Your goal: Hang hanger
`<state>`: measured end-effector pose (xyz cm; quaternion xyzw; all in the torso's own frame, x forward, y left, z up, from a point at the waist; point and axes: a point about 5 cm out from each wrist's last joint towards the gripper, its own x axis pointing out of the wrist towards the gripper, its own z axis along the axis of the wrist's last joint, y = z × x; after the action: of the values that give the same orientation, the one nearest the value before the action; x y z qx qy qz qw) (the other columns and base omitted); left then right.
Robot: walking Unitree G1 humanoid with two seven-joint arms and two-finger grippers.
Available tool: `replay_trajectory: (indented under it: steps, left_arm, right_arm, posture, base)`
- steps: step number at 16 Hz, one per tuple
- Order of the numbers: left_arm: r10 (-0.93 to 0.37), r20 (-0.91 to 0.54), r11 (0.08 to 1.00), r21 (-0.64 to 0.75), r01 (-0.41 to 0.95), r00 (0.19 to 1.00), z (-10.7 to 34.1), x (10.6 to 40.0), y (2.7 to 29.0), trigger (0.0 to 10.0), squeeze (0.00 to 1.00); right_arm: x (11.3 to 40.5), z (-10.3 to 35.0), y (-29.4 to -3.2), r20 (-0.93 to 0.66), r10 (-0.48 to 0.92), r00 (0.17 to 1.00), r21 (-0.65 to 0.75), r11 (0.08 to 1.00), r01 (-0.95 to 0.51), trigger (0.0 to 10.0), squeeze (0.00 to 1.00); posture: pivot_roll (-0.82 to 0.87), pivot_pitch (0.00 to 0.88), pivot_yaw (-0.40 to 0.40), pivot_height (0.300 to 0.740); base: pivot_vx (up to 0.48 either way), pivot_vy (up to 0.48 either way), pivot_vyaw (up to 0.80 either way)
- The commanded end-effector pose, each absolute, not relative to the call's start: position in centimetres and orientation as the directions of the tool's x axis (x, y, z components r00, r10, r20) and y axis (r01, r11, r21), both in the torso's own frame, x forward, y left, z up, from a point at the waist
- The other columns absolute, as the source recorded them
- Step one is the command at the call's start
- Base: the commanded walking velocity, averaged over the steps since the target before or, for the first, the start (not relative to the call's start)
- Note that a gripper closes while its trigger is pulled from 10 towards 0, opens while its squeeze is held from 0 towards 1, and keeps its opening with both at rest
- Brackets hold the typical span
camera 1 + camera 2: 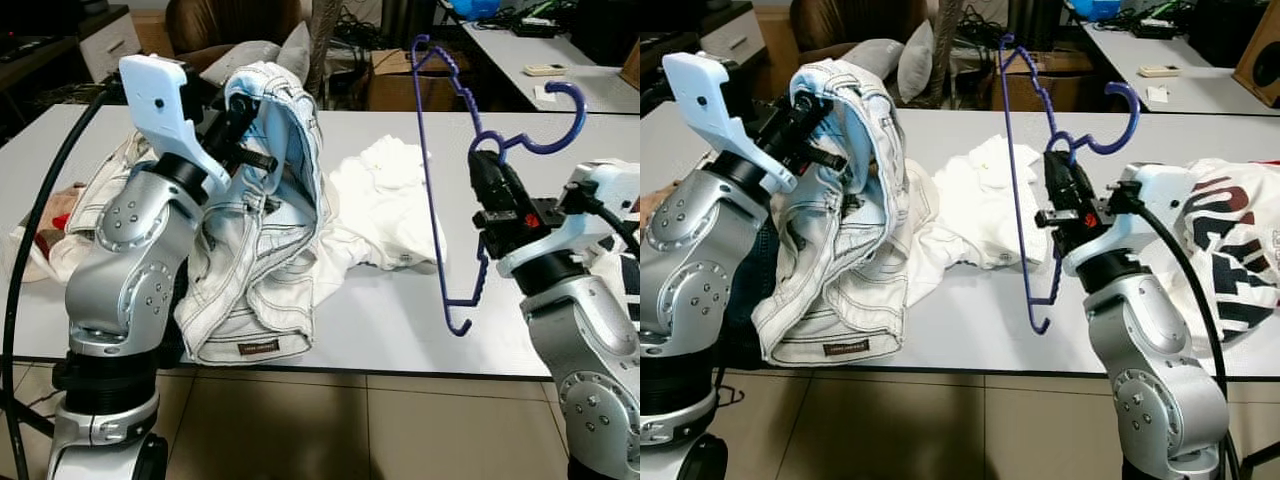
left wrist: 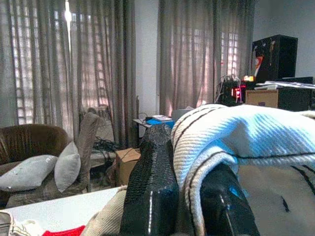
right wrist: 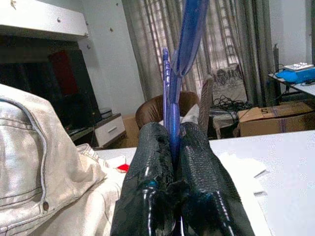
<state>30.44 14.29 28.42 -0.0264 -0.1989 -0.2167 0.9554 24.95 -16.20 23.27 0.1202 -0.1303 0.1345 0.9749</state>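
Note:
A blue plastic hanger (image 1: 440, 180) stands upright above the white table (image 1: 400, 320), its hook (image 1: 560, 120) curling to the right. My right gripper (image 1: 485, 165) is shut on the hanger just below the hook; the blue bar (image 3: 174, 103) runs between its black fingers (image 3: 147, 167). Pale washed-out jeans (image 1: 260, 230) hang lifted off the table on the left, their waistband at the bottom. My left gripper (image 1: 240, 110) is shut on the jeans' upper fold (image 2: 236, 132), which lies pinched between its fingers (image 2: 150, 187).
A white garment (image 1: 380, 205) lies crumpled mid-table behind the hanger. A white shirt with dark print (image 1: 1230, 240) lies at the right. More clothes (image 1: 60, 230) lie at the far left. A brown armchair with grey cushions (image 1: 250, 35) and cardboard boxes stand beyond the table.

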Motion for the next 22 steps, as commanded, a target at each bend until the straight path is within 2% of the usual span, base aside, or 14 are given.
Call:
replay_trajectory:
  steps: [1, 15, 18, 19, 20, 22]
  left_arm:
    - [-0.398, 0.370, 0.910, 0.041, 0.414, 0.839, 28.1, 30.4, 14.2, 10.0, 0.00]
    - [-0.449, 0.265, 0.892, 0.082, 0.444, 0.853, 25.2, 29.6, 13.6, 10.0, 0.00]
    - [-0.489, 0.133, 0.872, 0.114, 0.477, 0.862, 22.9, 29.4, 13.6, 10.0, 0.00]
    - [-0.513, 0.098, 0.857, 0.119, 0.501, 0.853, 22.3, 29.1, 13.5, 4.7, 0.00]
    - [-0.546, 0.061, 0.836, 0.114, 0.537, 0.836, 21.8, 28.9, 13.4, 0.0, 0.00]
    - [-0.607, -0.028, 0.789, 0.094, 0.607, 0.794, 20.9, 28.3, 13.1, 0.0, 0.00]
  right_arm:
    - [24.8, 23.4, -16.0, 0.287, 0.245, 0.926, 0.194, 0.932, -0.306, 10.0, 0.00]
    - [24.6, 23.1, -15.9, 0.264, 0.267, 0.927, 0.170, 0.933, -0.317, 10.0, 0.00]
    - [24.6, 23.1, -16.1, 0.258, 0.271, 0.927, 0.157, 0.935, -0.317, 10.0, 0.00]
    - [24.6, 23.1, -16.1, 0.258, 0.271, 0.928, 0.156, 0.936, -0.316, 10.0, 0.00]
    - [24.6, 23.1, -16.1, 0.257, 0.273, 0.927, 0.155, 0.935, -0.318, 10.0, 0.00]
    - [24.6, 23.1, -16.0, 0.255, 0.280, 0.926, 0.152, 0.934, -0.324, 10.0, 0.00]
  posture:
    - [0.03, 0.000, 0.021, 0.740]
    - [0.02, 0.000, 0.021, 0.740]
    - [0.02, 0.000, 0.020, 0.740]
    - [0.02, 0.000, 0.020, 0.740]
    - [0.02, 0.000, 0.018, 0.740]
    - [0.02, 0.000, 0.018, 0.740]
  base:
    - [-0.255, 0.000, 0.00]
    - [-0.345, 0.000, 0.00]
    - [0.000, 0.000, 0.00]
    - [0.000, 0.000, 0.00]
    - [0.000, 0.000, 0.00]
    - [0.000, 0.000, 0.00]
